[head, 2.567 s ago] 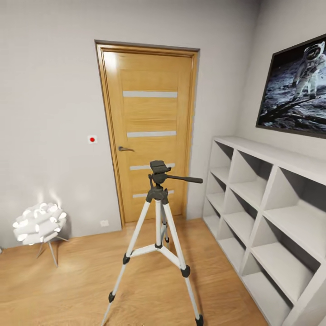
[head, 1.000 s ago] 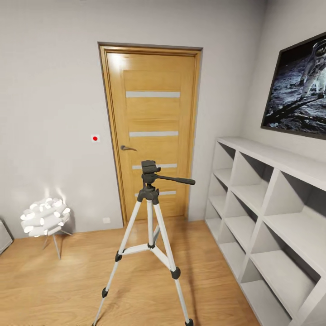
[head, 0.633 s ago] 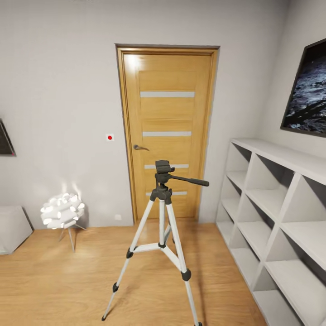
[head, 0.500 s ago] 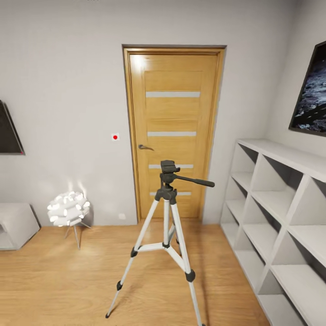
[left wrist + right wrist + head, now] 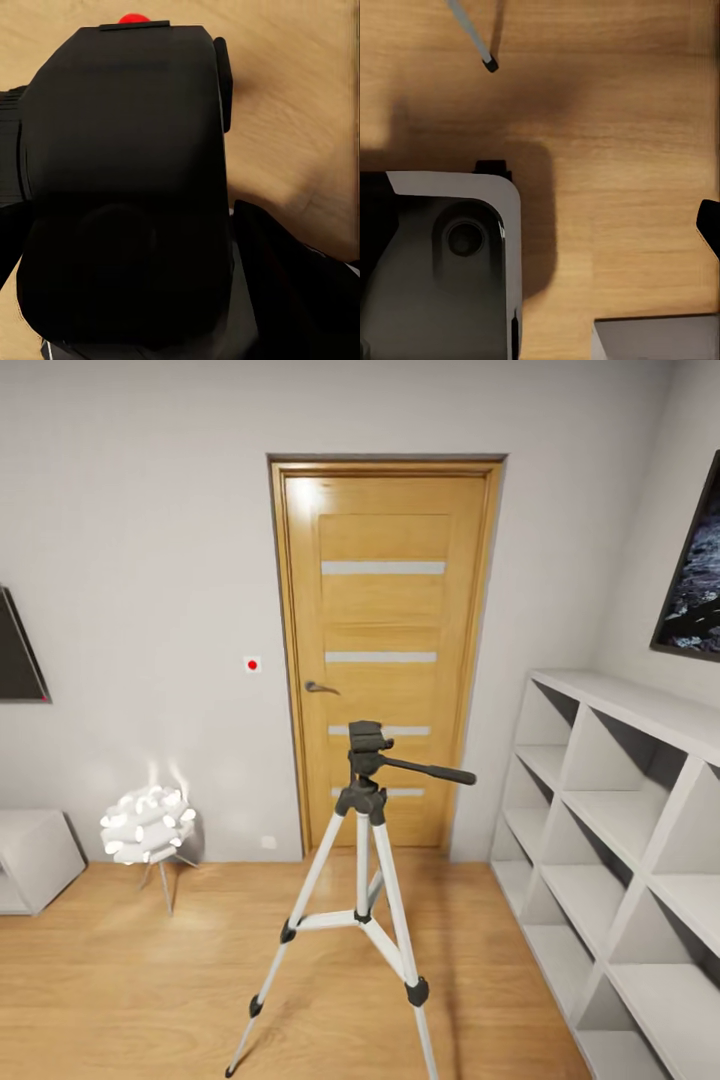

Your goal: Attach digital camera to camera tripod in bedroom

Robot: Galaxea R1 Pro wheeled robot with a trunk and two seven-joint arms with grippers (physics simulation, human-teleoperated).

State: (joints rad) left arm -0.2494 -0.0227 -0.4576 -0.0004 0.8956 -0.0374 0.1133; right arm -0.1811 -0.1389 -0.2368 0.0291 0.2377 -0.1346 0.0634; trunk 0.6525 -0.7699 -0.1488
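Camera [image 5: 124, 187] sat in the left gripper [image 5: 142, 307], clamped between dark fingers [image 5: 300, 300] that pressed on its sides. The red dot [image 5: 133, 16] was on the camera's far edge, with wood floor [image 5: 300, 112] behind it.

Tripod [image 5: 362, 860] stood upright in front of the door [image 5: 383, 650], legs spread on the floor. Its head sat below the door handle [image 5: 320, 687], and the pan handle [image 5: 430, 770] pointed toward the shelves [image 5: 620, 830]. Nothing was mounted on the head.

The head view gave the room. Lamp [image 5: 147, 825] glowed left of the door against the wall. Red-dot switch [image 5: 252, 664] was just left of the door frame. A dark panel [image 5: 15, 660] and a low grey cabinet [image 5: 35, 855] were further left. The white shelves were right of the door, their cubes open-fronted. A picture [image 5: 695, 590] hung above them.

The left wrist view added the camera, close up.

The right wrist view looked down at the floor. It showed one tripod foot [image 5: 491, 65] with its leg, a grey-white robot part [image 5: 442, 270] and a black part [image 5: 709, 225] at the frame edge. Right gripper's opening could not be told.
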